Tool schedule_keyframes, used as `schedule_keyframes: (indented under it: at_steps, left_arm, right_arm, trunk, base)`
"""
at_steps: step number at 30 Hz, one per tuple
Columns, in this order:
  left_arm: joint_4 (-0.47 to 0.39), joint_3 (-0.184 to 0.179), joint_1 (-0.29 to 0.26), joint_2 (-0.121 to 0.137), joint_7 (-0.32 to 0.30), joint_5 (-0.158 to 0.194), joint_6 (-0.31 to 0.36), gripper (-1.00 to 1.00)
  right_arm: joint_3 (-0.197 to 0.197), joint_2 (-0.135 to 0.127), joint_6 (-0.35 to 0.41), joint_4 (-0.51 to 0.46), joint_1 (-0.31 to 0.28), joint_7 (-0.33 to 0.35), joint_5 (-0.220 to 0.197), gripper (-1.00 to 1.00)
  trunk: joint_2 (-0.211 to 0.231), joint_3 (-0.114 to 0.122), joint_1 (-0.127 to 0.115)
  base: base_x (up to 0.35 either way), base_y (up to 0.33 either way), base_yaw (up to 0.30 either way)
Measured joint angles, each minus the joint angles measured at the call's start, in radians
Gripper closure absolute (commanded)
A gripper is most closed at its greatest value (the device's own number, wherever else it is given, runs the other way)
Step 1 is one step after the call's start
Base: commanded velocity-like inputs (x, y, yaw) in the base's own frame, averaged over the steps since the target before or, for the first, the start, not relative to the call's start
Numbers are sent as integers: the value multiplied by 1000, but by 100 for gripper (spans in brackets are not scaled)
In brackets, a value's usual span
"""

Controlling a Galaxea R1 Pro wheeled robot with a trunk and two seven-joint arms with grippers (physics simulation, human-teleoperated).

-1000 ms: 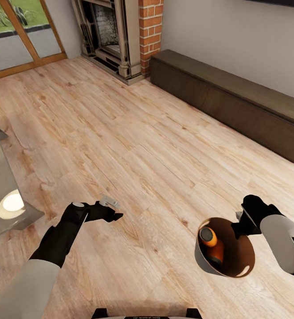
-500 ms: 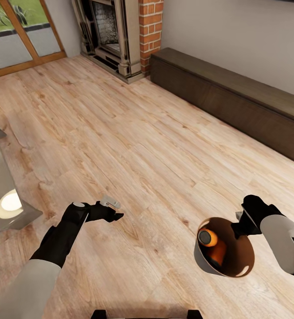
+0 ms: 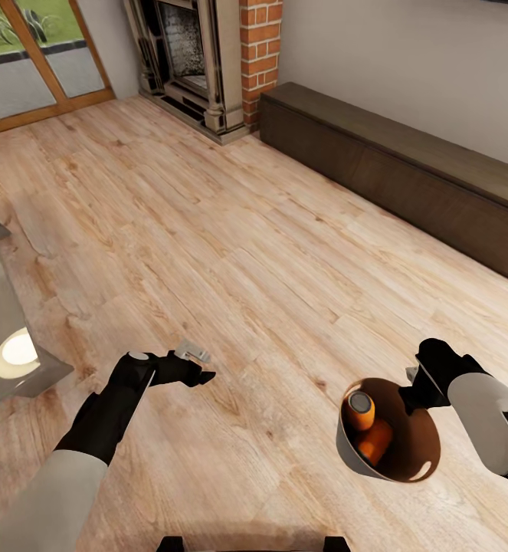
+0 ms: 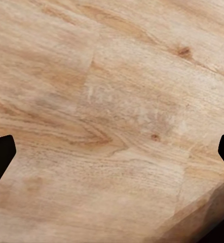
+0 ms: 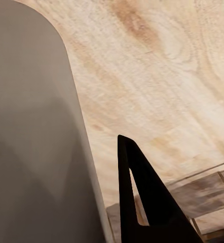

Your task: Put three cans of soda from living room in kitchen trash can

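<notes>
My right claw is clamped on the rim of the tash can, two orange cans of soda inside. My left claw hangs spread wide, empty (bare floor beneath). Open boards ahead; dark cabinet edges right.

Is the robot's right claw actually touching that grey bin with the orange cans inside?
Touching. In the head view the right gripper clamps the trash can's rim, carrying it tilted above the floor.

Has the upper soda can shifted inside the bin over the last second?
Yes. The upper can has tipped more upright against the bin's rim, grey end now up.
</notes>
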Motion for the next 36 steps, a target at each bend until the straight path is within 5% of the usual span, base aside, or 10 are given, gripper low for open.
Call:
schedule_keyframes:
  at_steps: [9, 21, 26, 31, 36]
  left_arm:
    - [0, 0, 0, 0, 0, 0, 0, -100]
    - [-6, -1, 55, -17, 8, 1, 2, -100]
    - [-6, -2, 64, -18, 9, -2, 2, -100]
    - [-6, -2, 64, -18, 10, -5, 2, -100]
    - [-6, -2, 65, -18, 10, -5, 2, -100]
  right_arm:
    - [0, 0, 0, 0, 0, 0, 16, 100]
    - [-4, 12, -18, -15, 0, 4, 36, 100]
    - [-14, 13, -14, -16, 0, 6, -57, 100]
    - [5, 13, -23, -16, 0, 3, -9, 100]
    - [-6, 13, -18, -16, 0, 4, -35, 100]
  trunk:
    - [0, 0, 0]
    - [-84, -38, 46]
    - [-119, -53, 65]
    - [-154, -69, 84]
    - [-189, -85, 103]
  base:
    - [0, 0, 0]
    - [0, 0, 0]
    - [0, 0, 0]
    - [0, 0, 0]
    - [0, 0, 0]
